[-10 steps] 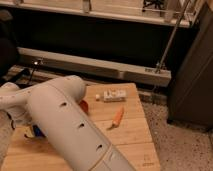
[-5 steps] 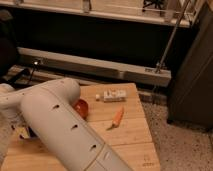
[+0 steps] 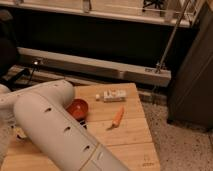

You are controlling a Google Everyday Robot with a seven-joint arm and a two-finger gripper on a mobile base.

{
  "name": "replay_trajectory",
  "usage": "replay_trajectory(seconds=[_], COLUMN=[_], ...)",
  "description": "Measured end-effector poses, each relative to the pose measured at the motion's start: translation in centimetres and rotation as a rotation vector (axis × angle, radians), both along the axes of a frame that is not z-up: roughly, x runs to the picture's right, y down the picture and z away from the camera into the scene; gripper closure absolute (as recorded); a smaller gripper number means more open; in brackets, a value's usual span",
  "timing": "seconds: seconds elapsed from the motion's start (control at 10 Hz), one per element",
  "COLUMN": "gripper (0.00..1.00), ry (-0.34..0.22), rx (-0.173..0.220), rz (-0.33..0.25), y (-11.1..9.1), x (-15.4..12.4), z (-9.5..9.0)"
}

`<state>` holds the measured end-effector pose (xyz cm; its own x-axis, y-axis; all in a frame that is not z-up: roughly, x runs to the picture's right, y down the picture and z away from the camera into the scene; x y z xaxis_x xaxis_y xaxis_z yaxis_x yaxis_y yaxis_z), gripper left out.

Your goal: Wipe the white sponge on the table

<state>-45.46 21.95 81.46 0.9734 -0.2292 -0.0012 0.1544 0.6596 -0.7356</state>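
The light bamboo table (image 3: 131, 137) fills the lower middle of the camera view, with a small dark logo (image 3: 146, 162) by its near right corner. My big white arm (image 3: 55, 130) lies across its left half. My gripper (image 3: 19, 133) is low at the table's left edge, almost wholly hidden behind the arm. No white sponge shows; it may be under the arm.
An orange bowl (image 3: 78, 108) sits mid-table against the arm. An orange carrot (image 3: 117, 117) lies to its right. A white packet (image 3: 114, 95) and a small white bit (image 3: 97, 96) lie near the far edge. A dark cabinet (image 3: 192, 75) stands to the right, and a metal rail (image 3: 95, 67) runs behind.
My arm has swung left and lower across the table, uncovering more of the orange bowl. The carrot and the white packet have not moved.
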Motion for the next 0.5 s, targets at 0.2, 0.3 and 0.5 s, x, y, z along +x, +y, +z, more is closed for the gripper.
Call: replay_trajectory(seconds=[0.2, 0.3, 0.5], gripper=[0.72, 0.72, 0.72], ry=[-0.011, -0.011, -0.001], rx=[0.004, 0.005, 0.002], rz=[-0.016, -0.021, -0.029], y=[0.0, -0.1, -0.3], x=[-1.2, -1.5, -1.9], z=[0.4, 0.7, 1.7])
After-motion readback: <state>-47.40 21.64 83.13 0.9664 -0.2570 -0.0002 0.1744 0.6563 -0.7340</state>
